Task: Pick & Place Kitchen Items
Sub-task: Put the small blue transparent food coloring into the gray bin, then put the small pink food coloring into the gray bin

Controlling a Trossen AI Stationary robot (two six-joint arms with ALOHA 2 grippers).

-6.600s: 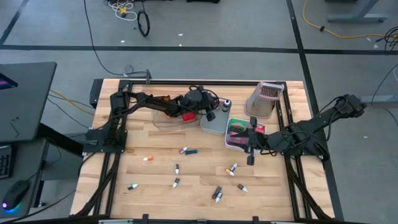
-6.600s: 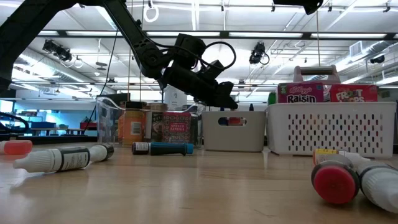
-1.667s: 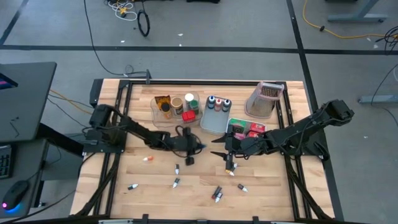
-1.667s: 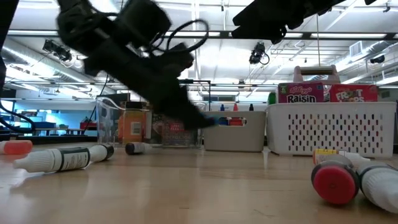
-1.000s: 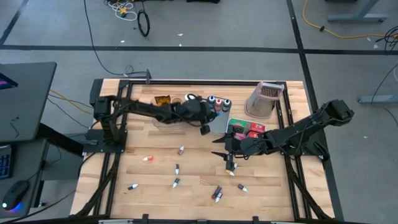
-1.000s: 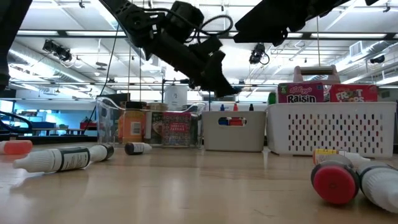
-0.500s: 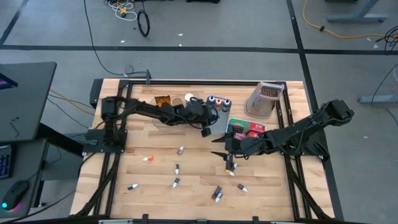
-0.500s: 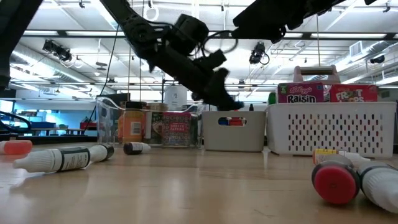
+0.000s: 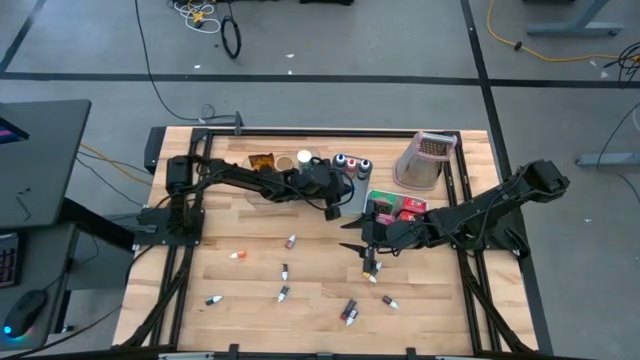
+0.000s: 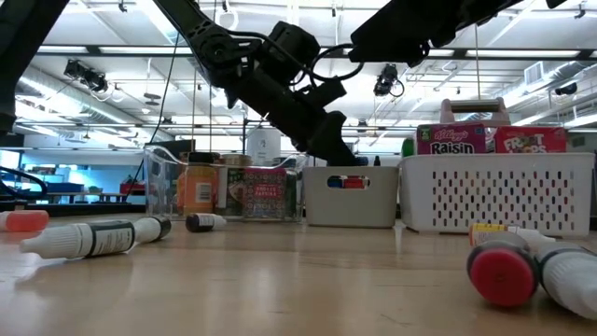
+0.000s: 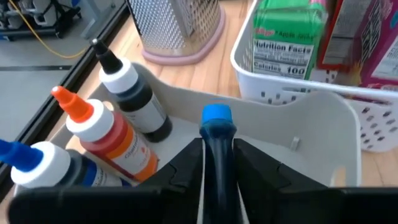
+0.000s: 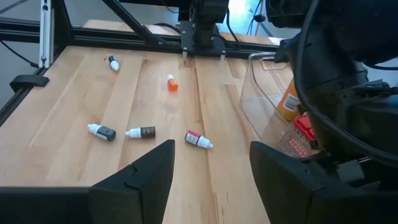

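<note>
Left pincer (image 11: 217, 163) gripping, right pincer (image 12: 211, 165) agape

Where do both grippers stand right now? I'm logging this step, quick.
Left gripper: shut on the blue-capped bottle, over the grey bin.
Right gripper: open, empty, above the table.

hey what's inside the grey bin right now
The grey bin holds three upright bottles, black-capped, orange-capped and blue-capped. The left gripper lowers a blue-capped bottle in, hiding the floor beneath.

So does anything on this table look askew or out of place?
Yes: the metal box grater stands upright at the table's far edge, but tiny capped bottles lie toppled and scattered across the wooden table instead of standing in the grey bin.
</note>
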